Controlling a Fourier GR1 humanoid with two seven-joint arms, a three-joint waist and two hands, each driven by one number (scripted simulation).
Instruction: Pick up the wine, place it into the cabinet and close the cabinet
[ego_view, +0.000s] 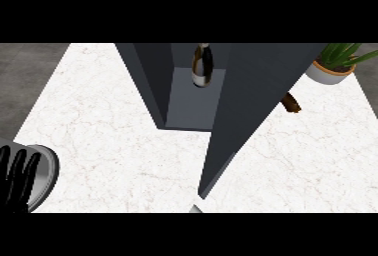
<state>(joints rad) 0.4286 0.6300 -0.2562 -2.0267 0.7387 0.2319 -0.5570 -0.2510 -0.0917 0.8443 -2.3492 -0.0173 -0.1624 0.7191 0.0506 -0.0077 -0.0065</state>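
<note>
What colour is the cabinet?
Dark grey, seen in the head view: the cabinet, door open, wine bottle inside.

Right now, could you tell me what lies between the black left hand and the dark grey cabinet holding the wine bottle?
In the head view, only bare white marble counter separates the left hand from the cabinet with the wine bottle.

A potted plant (334, 62) stands at the far right corner of the white marble desk (111, 125), a brown object (291, 103) lying nearby.
</note>
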